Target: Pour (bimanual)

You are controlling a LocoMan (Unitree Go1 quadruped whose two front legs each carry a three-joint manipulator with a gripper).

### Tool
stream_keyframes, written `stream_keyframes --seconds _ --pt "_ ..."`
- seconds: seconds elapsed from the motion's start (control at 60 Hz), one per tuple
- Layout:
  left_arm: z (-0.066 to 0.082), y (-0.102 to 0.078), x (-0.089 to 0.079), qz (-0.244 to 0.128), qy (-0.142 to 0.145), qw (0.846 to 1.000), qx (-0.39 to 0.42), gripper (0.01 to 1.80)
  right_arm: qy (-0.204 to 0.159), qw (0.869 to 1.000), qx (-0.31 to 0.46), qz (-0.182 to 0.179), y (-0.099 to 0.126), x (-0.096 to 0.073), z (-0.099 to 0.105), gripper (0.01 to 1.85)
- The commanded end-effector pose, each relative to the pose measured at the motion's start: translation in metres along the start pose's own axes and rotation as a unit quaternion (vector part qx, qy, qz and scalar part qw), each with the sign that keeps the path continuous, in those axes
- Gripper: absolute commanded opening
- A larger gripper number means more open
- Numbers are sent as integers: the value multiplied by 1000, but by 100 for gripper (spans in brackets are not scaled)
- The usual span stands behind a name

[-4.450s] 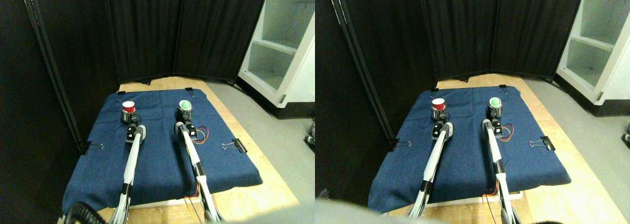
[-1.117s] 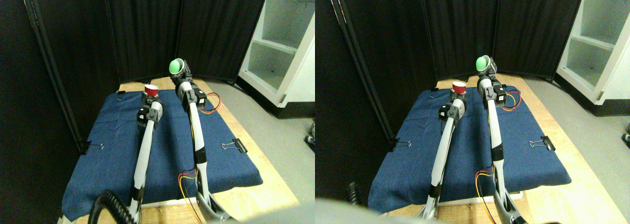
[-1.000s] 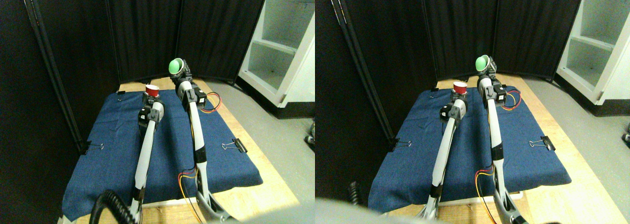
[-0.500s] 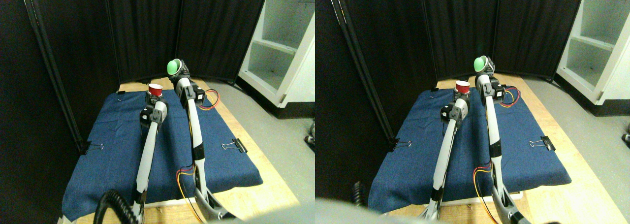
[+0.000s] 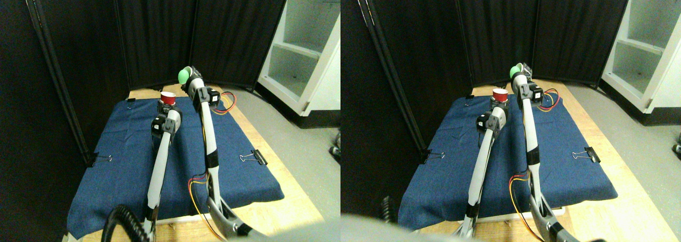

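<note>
Green, the small plastic cup (image 5: 184, 75) rides high in the right gripper (image 5: 190, 81), tipped leftward above the far edge of the blue cloth mat (image 5: 117, 162); the small red cup with a white rim (image 5: 168, 98) stands upright on the left gripper (image 5: 166, 108), just below it; each gripper appears closed on its cup; lifting looks done, the pour seems begun, and emptying remains.

no readable text, labels or numbers anywhere

Matt blue cloth (image 5: 122, 162) covers a pale wooden board (image 5: 276, 210).
</note>
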Motion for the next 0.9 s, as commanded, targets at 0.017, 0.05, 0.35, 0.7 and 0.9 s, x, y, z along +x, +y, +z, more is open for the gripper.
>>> stream_keyframes --seconds 0.017,0.05,0.35,0.7,0.9 --pt "-3 -6 0 -16 -7 1000 6 33 -22 999 -13 24 13 -3 8 33" --pt "-3 -6 0 -16 -7 1000 7 33 -15 999 -5 30 13 -3 7 33" --pt "-7 -12 -7 -23 3 1000 7 33 -12 999 8 32 10 1 2 33" --pt "-8 -17 -12 -27 12 1000 5 33 -2 999 2 36 11 5 -1 33" --pt "-5 -16 -8 -25 15 1000 9 33 -7 999 -25 27 13 3 2 33"
